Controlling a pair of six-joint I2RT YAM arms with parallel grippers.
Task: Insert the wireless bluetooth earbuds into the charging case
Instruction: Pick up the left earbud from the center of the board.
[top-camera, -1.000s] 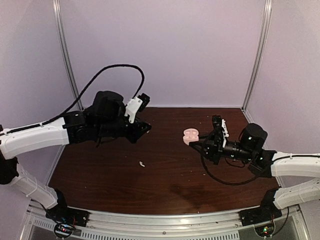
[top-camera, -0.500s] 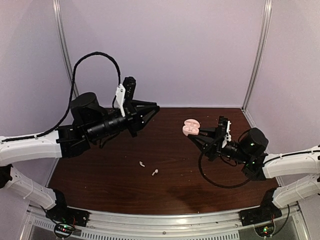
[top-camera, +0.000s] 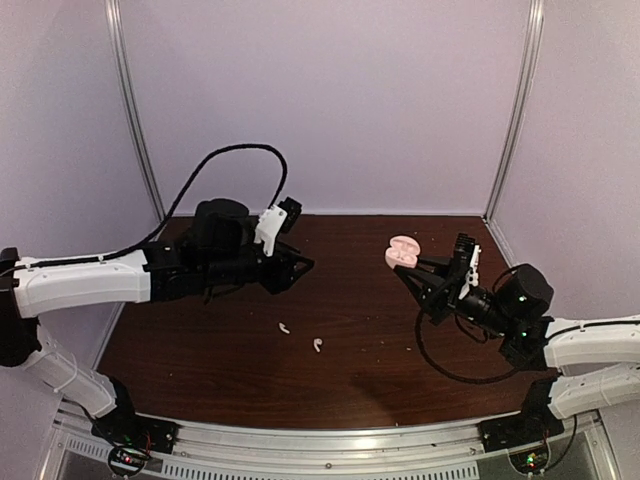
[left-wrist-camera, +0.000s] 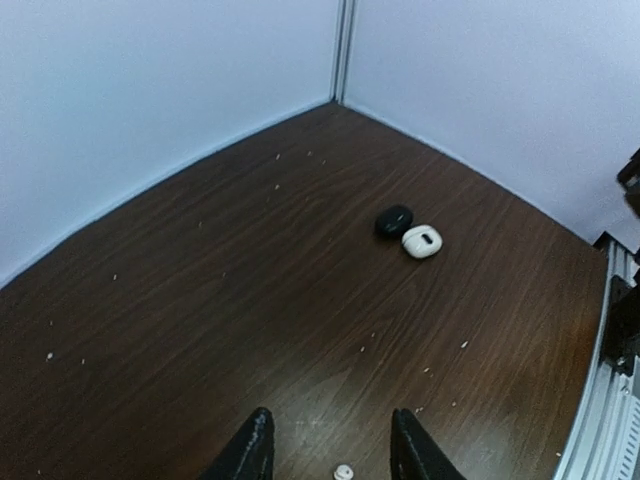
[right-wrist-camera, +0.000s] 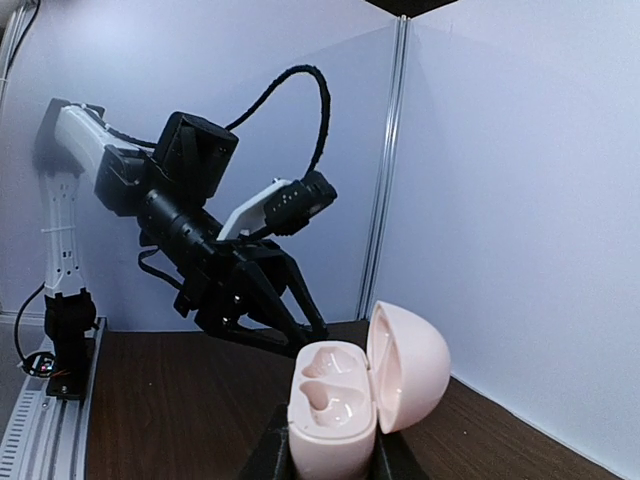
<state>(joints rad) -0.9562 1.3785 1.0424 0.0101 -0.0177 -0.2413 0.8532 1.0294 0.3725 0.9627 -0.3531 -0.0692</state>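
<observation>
Right claw (right-wrist-camera: 332, 452): clenched on open pink charging case (right-wrist-camera: 335, 395), base hidden in my grip.
Left claw (left-wrist-camera: 330, 440): released, empty.
Earbuds (top-camera: 317, 345): two white, on worktop (top-camera: 220, 350); details unreadable.

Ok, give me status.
Left gripper open, empty. Right gripper shut on open pink charging case, sockets empty. Two white earbuds loose on table between the arms. Nothing blocking them.
</observation>
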